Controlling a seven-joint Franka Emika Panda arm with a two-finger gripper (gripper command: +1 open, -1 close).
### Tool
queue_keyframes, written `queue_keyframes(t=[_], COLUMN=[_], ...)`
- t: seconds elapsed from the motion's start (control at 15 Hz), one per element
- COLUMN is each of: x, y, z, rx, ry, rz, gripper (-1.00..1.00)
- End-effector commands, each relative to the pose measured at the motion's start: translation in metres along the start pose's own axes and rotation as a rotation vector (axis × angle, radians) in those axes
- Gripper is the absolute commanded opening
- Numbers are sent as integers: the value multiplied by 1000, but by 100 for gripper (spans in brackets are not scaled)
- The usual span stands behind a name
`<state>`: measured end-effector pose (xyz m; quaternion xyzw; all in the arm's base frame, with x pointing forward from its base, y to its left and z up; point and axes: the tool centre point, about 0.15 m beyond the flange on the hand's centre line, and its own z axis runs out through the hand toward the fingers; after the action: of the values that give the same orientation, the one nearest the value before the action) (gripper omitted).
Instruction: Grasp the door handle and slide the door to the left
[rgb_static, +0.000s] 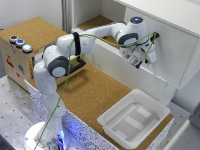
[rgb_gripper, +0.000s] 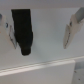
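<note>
The door (rgb_static: 172, 55) is the large plain white panel on the front of the white cabinet at the exterior view's right. My gripper (rgb_static: 143, 60) is pressed close to its lower left part, with the white arm stretched across the cork table. In the wrist view the door (rgb_gripper: 50, 17) fills the picture. The gripper (rgb_gripper: 39, 40) stands open, with a pale finger (rgb_gripper: 72, 27) showing at one side. A black upright bar, apparently the door handle (rgb_gripper: 22, 31), stands between the fingers, close to the other finger. The fingers are not touching it.
A shallow white tray (rgb_static: 150, 107) lies on the cork table (rgb_static: 90, 95) below the cabinet. A wooden box with coloured buttons (rgb_static: 20, 42) stands at the exterior view's left. Behind the arm the cabinet shows an open shelf space (rgb_static: 97, 25).
</note>
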<state>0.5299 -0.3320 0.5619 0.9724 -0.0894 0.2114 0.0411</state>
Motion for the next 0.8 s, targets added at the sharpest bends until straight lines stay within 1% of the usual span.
queue_keyframes(t=[0.0, 0.2, 0.27, 0.67, 0.73], x=[44, 47, 47, 48, 49], y=[-9, -22, -25, -37, -38], z=[-16, -21, -21, -22, -21], rx=[202, 223, 220, 132, 134], ry=[-132, -123, -114, -72, -70], rz=[-123, -129, -133, -172, -178], gripper=[100, 100, 100, 100, 100])
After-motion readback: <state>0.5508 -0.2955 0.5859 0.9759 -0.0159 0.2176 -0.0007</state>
